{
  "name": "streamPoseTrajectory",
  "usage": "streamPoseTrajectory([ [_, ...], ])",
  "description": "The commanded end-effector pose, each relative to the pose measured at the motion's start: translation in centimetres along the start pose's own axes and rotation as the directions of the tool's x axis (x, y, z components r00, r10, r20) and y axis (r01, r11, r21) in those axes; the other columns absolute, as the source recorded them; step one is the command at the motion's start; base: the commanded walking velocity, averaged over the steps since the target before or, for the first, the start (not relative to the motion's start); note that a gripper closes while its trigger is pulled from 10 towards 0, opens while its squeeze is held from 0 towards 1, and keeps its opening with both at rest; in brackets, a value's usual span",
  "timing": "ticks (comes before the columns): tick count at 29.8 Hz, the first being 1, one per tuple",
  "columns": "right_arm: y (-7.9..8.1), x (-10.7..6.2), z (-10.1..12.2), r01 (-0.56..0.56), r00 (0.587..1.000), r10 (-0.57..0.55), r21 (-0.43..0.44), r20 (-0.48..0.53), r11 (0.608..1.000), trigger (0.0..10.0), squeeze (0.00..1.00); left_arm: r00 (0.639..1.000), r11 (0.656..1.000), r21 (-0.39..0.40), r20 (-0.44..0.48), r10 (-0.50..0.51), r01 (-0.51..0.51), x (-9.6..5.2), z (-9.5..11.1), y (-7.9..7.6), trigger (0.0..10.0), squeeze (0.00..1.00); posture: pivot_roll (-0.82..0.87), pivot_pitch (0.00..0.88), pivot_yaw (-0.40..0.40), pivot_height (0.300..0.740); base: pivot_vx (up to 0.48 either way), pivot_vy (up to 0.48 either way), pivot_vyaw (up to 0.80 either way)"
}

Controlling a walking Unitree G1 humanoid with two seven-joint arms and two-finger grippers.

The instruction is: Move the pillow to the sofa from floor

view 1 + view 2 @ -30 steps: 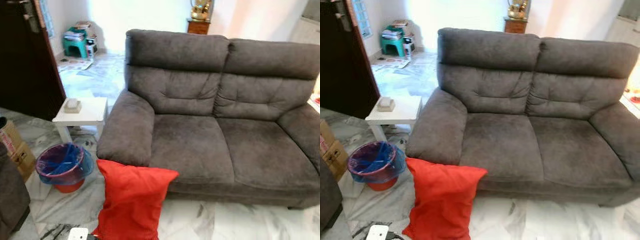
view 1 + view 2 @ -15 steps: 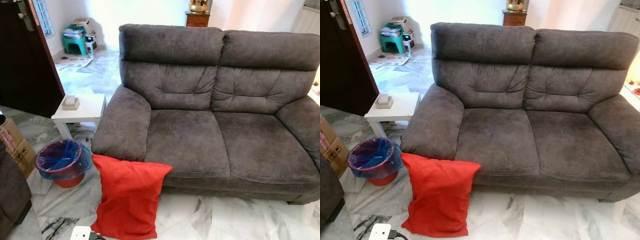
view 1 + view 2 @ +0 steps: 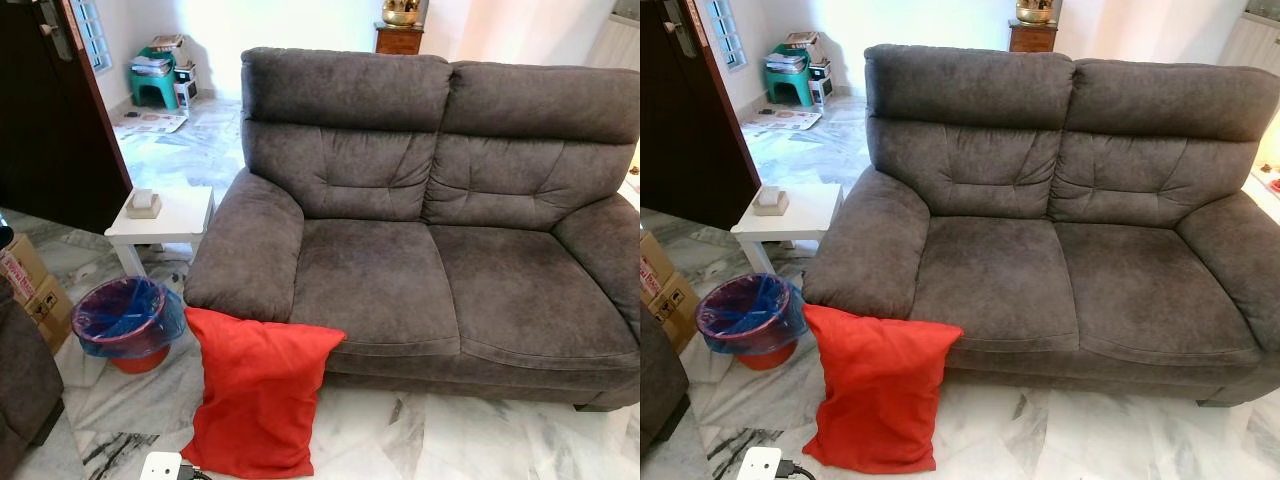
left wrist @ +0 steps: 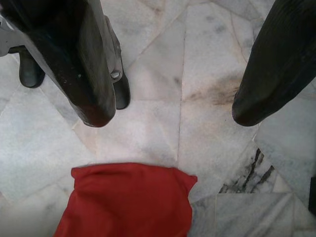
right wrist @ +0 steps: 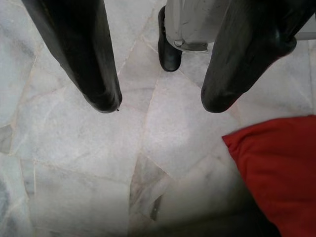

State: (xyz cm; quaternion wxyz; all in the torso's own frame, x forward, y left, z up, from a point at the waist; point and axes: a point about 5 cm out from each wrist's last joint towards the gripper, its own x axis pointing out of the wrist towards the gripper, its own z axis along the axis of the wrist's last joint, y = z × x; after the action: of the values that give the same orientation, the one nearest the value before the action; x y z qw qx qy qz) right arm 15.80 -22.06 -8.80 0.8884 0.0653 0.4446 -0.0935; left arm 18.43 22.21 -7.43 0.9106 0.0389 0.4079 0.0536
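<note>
A red pillow (image 3: 258, 392) stands on the marble floor, leaning against the front of the grey two-seat sofa (image 3: 440, 270) below its left armrest. The sofa's seat cushions are bare. My left gripper (image 4: 170, 116) hangs open above the floor tiles, with a corner of the red pillow (image 4: 128, 200) beyond its fingertips. Over pale marble my right gripper (image 5: 160, 106) is open too, and the red pillow (image 5: 276, 168) lies off to one side of it. Nothing sits between either pair of fingers.
A red bin with a blue liner (image 3: 128, 322) stands left of the pillow. Behind it is a small white table (image 3: 165, 222) with a small box. A cardboard box (image 3: 30, 290) and dark door (image 3: 55, 120) are at far left. A white power strip (image 3: 160, 466) lies near the pillow.
The head view is nearly unchanged. The pillow and sofa have not moved.
</note>
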Motion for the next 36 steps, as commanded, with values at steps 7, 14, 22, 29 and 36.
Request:
streamPoseTrajectory([
  [7,3.52,0.63,0.78,-0.077,0.996,0.082,0.159,-0.020,0.984,10.0,0.00,0.992,0.995,-0.084,-0.116,0.049,-0.059,-0.74,-2.38,2.08,10.0,0.00,0.16,0.088,0.027,0.740,0.000,0.000,0.00],
  [14,3.51,0.63,0.76,-0.079,0.996,0.083,0.151,-0.023,0.985,10.0,0.00,0.991,0.994,-0.086,-0.122,0.050,-0.061,-0.80,-2.56,2.08,10.0,0.00,0.16,0.090,0.027,0.740,0.000,0.000,0.00],
  [22,3.57,0.63,0.73,-0.079,0.996,0.083,0.155,-0.025,0.985,10.0,0.00,0.991,0.994,-0.095,-0.127,0.046,-0.059,-0.83,-2.67,2.07,10.0,0.00,0.16,0.090,0.032,0.740,0.000,0.000,0.00],
  [29,3.61,0.63,0.65,-0.075,0.996,0.080,0.158,-0.030,0.985,10.0,0.00,0.990,0.994,-0.095,-0.132,0.046,-0.058,-0.80,-2.63,2.08,10.0,0.00,0.16,0.089,0.034,0.740,0.000,0.146,0.00],
  [36,3.61,0.62,0.61,-0.075,0.996,0.081,0.158,-0.032,0.985,10.0,0.00,0.991,0.994,-0.094,-0.128,0.044,-0.057,-0.77,-2.54,2.06,10.0,0.00,0.16,0.091,0.034,0.740,0.000,0.480,0.00],
])
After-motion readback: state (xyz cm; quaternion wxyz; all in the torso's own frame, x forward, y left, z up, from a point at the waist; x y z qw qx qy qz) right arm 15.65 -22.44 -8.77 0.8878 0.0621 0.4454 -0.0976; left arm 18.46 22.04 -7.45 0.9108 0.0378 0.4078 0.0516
